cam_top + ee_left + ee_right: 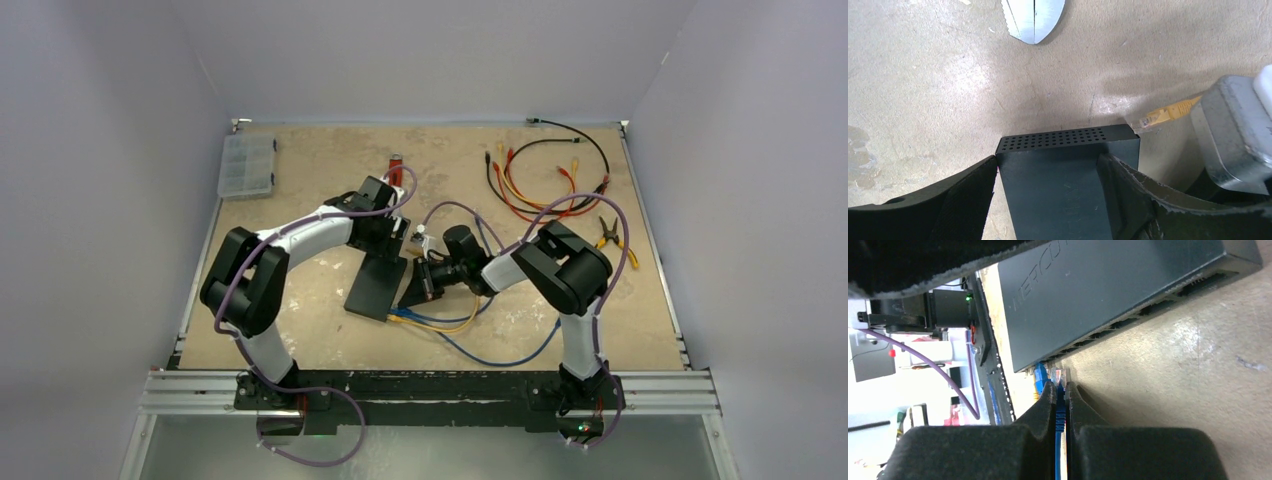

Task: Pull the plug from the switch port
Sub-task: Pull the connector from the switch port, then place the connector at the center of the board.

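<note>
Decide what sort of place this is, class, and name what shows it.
Probably a robotics lab test cell: plain white panels wall in a scuffed tabletop, two robot arms are bolted at its near edge, and a network switch and loose patch cables lie there.

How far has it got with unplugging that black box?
Done: the left gripper brackets the switch, seemingly bracing it, and the right gripper is shut on the blue cable just behind its plug. In hand: the pull itself; the plug looks already out, just in front of the port. Left: drawing it clear of the switch.
</note>
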